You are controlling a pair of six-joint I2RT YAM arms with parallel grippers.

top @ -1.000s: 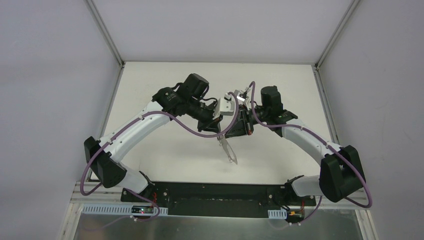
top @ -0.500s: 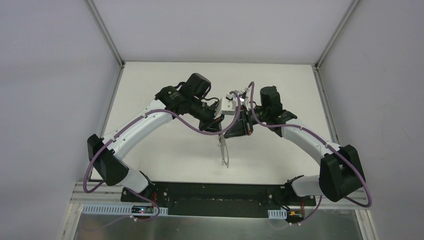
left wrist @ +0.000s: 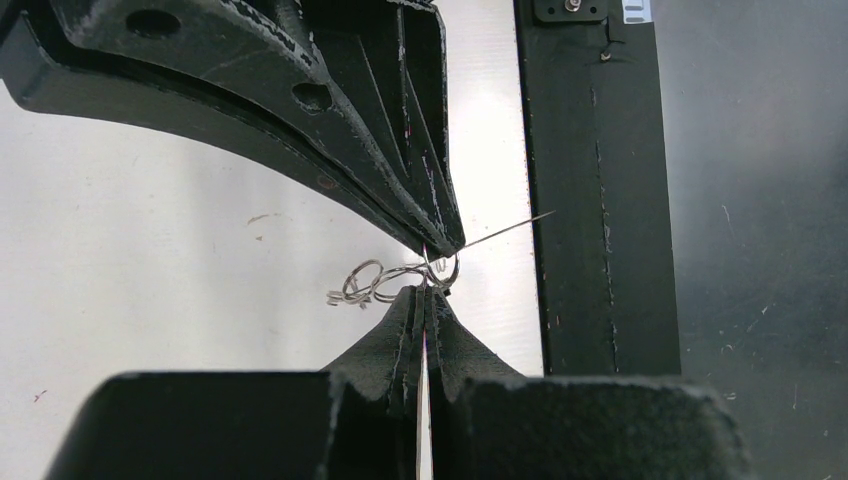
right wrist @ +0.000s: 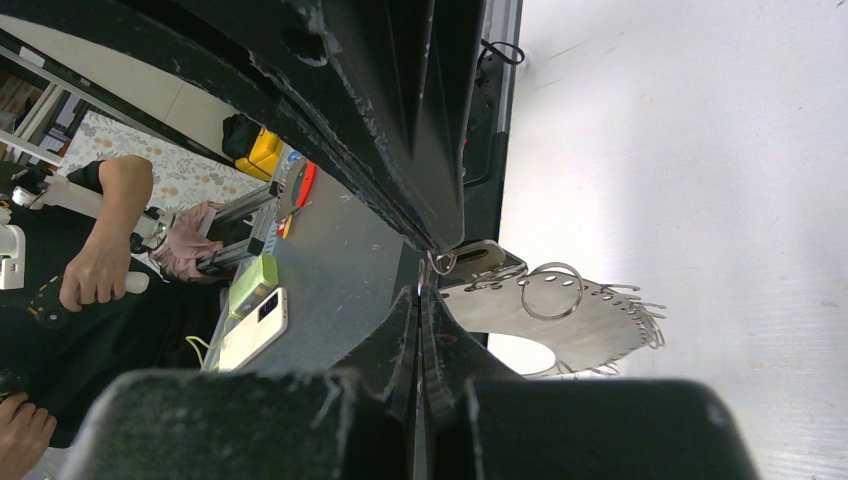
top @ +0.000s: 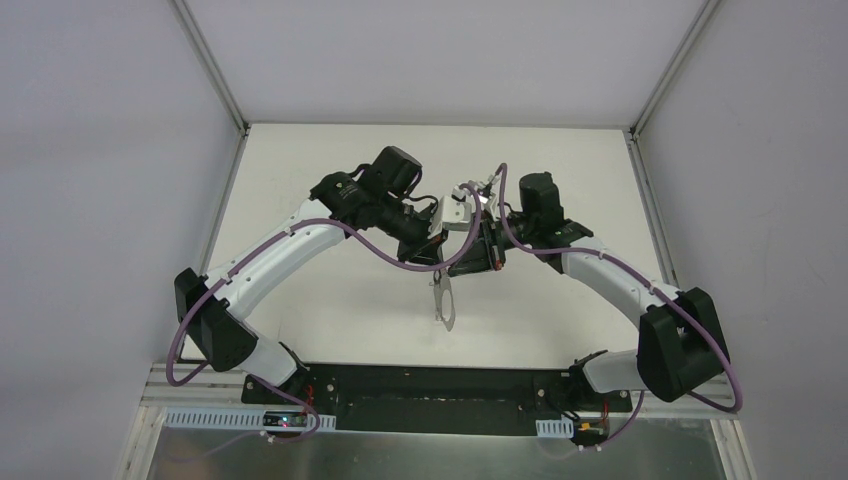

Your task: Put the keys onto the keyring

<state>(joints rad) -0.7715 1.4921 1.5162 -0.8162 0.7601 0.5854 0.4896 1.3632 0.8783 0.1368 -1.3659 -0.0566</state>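
In the top view both arms arched inward, wrists meeting mid-frame, the keyring (top: 445, 305) dangling just below them. In the left wrist view the left gripper (left wrist: 430, 288) pinched shut on its thin wire (probably light, springy, slippery; best held at the rim). In the right wrist view the right gripper (right wrist: 430, 275) was clamped on the keyring too.

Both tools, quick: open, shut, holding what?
Left tool: shut, pinching the keyring wire.
Right tool: shut, tips at a small ring; whether it is gripped cannot be told.
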